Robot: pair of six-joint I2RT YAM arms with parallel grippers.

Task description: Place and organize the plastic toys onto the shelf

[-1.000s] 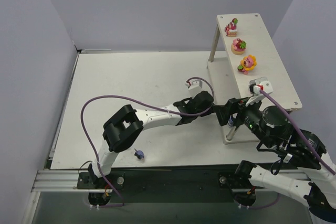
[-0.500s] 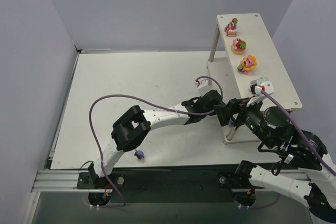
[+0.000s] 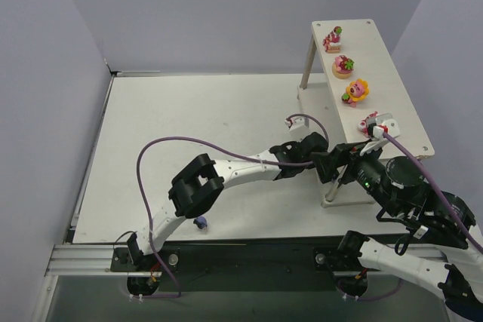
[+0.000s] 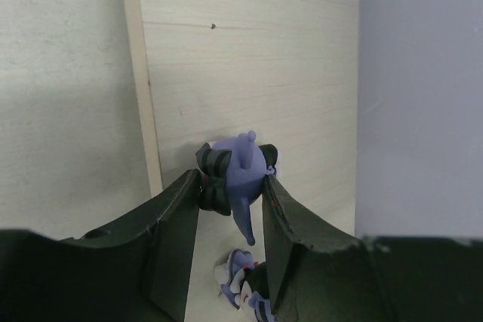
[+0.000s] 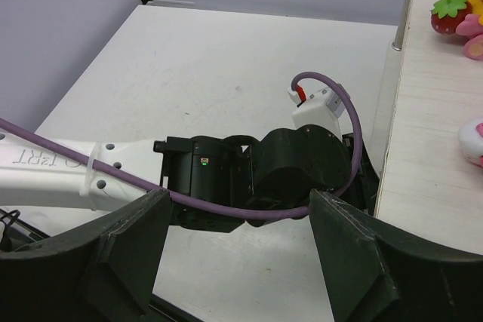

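My left gripper (image 4: 230,180) is shut on a blue-purple toy (image 4: 243,170), held just in front of the shelf's pale board (image 4: 249,50). A second blue-purple toy (image 4: 243,280) lies on the board below the jaws. From above, the left arm (image 3: 302,148) reaches to the shelf's lower tier. Three bright toys (image 3: 343,66) line the top board (image 3: 392,73), and a pink one (image 3: 369,119) peeks out beside my right wrist. The right gripper (image 5: 240,195) hovers open over the left wrist, holding nothing. One more blue toy (image 3: 200,222) lies on the table near the bases.
The left arm's purple cable (image 3: 189,143) loops over the white table (image 3: 189,111). Grey walls close in the left and back. The shelf's front leg (image 3: 330,194) stands just under the right arm (image 3: 400,182).
The left arm has stretched right, carrying the blue-purple toy in to the shelf's lower tier. The right arm shifted slightly, uncovering a pink toy on the top board.
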